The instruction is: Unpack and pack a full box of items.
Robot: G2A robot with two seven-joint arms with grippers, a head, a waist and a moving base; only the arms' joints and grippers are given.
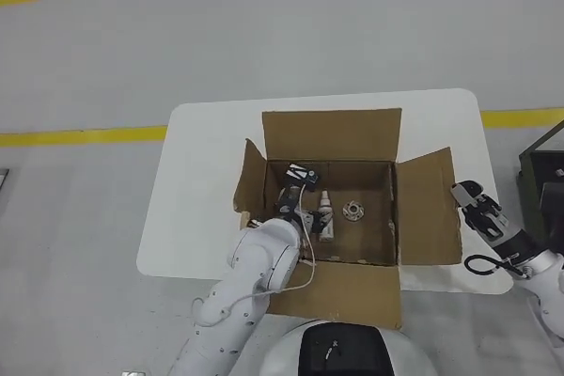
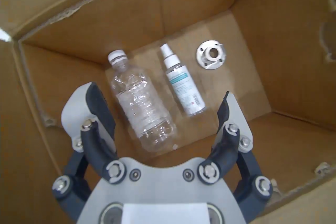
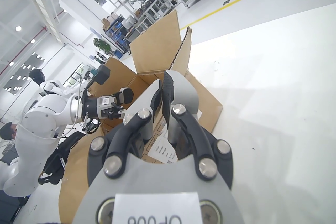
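An open cardboard box (image 1: 376, 136) stands on the white table (image 1: 197, 188). On its floor lie a clear plastic bottle (image 2: 139, 101), a white spray bottle (image 2: 181, 80) (image 1: 326, 202) and a round metal flange (image 2: 211, 55) (image 1: 354, 209). My left gripper (image 2: 160, 101) hangs open inside the box, above the clear bottle and the spray bottle, with nothing between its fingers. My right gripper (image 3: 164, 89) (image 1: 477, 209) is shut and empty, just outside the box's right flap (image 1: 432, 207).
The box's four flaps are folded outward, with the front flap (image 1: 343, 291) near the robot. A dark frame (image 1: 550, 179) stands beyond the table's right edge. Bare table lies to the left of the box.
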